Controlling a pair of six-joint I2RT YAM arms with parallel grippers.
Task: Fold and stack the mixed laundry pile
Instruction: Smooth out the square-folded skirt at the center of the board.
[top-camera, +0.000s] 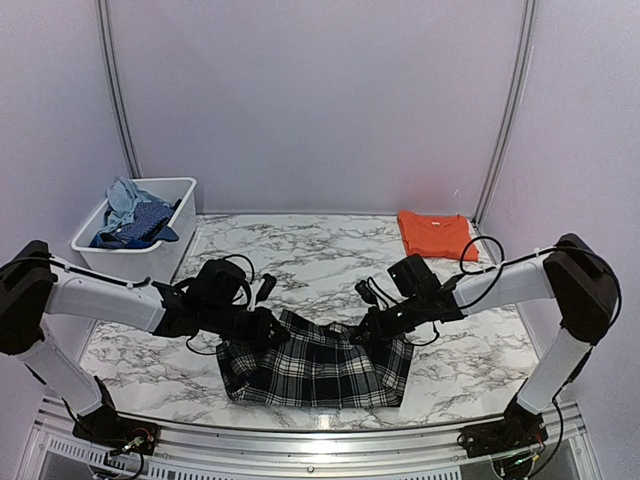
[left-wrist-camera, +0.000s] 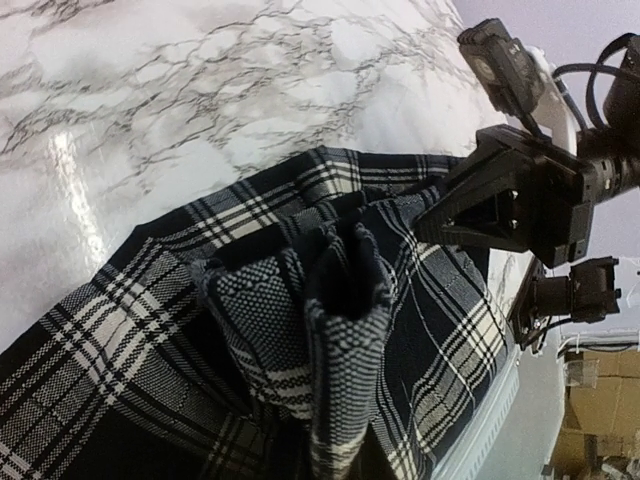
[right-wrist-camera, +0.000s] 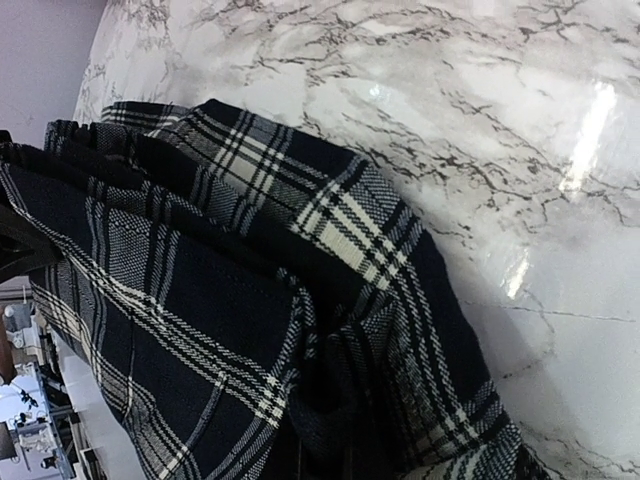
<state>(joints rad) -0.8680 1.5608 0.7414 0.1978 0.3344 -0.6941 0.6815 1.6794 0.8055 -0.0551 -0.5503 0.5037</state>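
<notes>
The white-and-grey marble-patterned table (top-camera: 300, 250) has a wide bare stretch across its middle and back, between a bin at the far left and a shirt at the far right. There is also bare surface to either side of the arms.

The large black-and-white plaid cloth (top-camera: 315, 370) lies at the near middle, its lower hem just beside the table's front edge and its side edges well clear of the table's sides. It is roughly rectangular and mostly flat. Its far edge is rumpled and drawn up at the 2 far corners. The left wrist view shows this as a raised, bunched ridge (left-wrist-camera: 340, 300), and the right wrist view shows overlapping layers (right-wrist-camera: 200, 300).

The white plastic bin (top-camera: 150, 262) stands off the far-left corner. The pale blue denim-like piece (top-camera: 125, 200) is heaped in it, over a darker blue fabric. The bright orange T-shirt (top-camera: 435, 233) lies folded flat at the far right, near the back edge and well apart from the plaid cloth.

The left gripper (top-camera: 268, 328) is at the cloth's far-left corner. Its fingers are buried in the fabric and closed on the raised ridge. The right gripper (top-camera: 372, 328) is at the far-right corner. In the left wrist view its black fingers (left-wrist-camera: 455, 205) narrow to a pinch on the cloth's edge.
</notes>
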